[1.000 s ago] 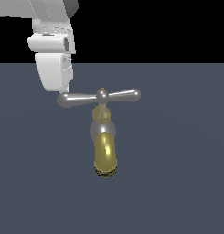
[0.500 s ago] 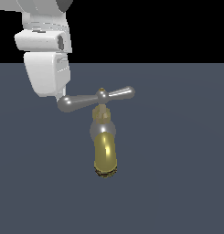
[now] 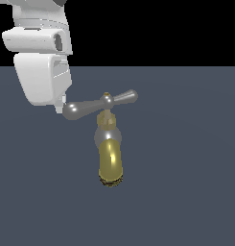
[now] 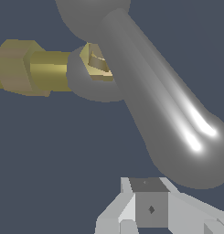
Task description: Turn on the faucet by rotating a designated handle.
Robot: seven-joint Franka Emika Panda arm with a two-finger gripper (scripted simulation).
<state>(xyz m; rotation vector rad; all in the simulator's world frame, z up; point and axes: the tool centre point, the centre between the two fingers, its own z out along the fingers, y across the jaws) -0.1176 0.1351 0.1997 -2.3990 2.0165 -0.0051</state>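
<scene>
The faucet point(image 3: 111, 163) stands mid-scene on the grey floor, its brass-gold curved spout pointing toward the camera. The silver crossbar handle point(image 3: 97, 105) sits on top and is tilted: its arm on the exterior view's left is lower, the other arm higher. My gripper point(image 3: 60, 106) hangs from the white hand at the upper left, with its fingertips right against the rounded end of the left arm. In the wrist view the handle point(image 4: 163, 114) fills the frame, the brass stem point(image 4: 45, 71) lies behind it, and my gripper point(image 4: 150, 208) shows its fingers together, holding nothing.
The flat dark grey floor point(image 3: 186, 168) surrounds the faucet, with a black background above it. The white hand and arm body point(image 3: 40, 72) stand tall at the exterior view's left of the faucet.
The hand has moved toward the exterior view's left and closer to the camera. The handle has rotated with it: its left arm swung lower and nearer, its right arm rose.
</scene>
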